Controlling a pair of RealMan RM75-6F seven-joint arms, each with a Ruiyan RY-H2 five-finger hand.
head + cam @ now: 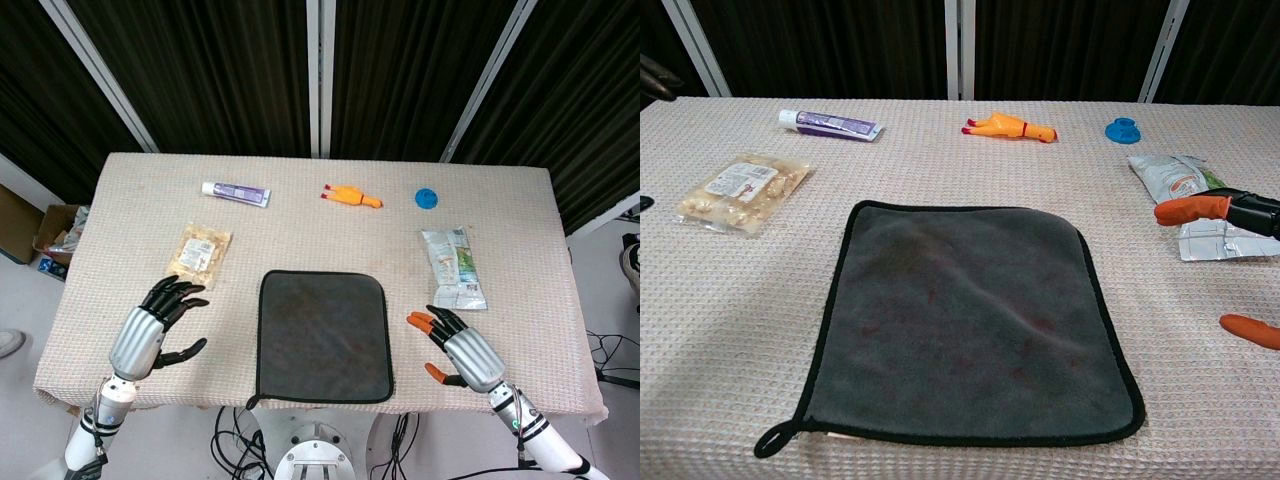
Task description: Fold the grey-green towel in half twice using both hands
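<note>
The grey-green towel (324, 336) lies flat, with the empty, spread left hand (152, 330) at nine o'clock and right hand (458, 348) at three

We looked steeply down from the head view onto the whole counter (100, 260); our chest view sat low and close at its near edge, facing across; both shared the towel (324, 335).
</note>
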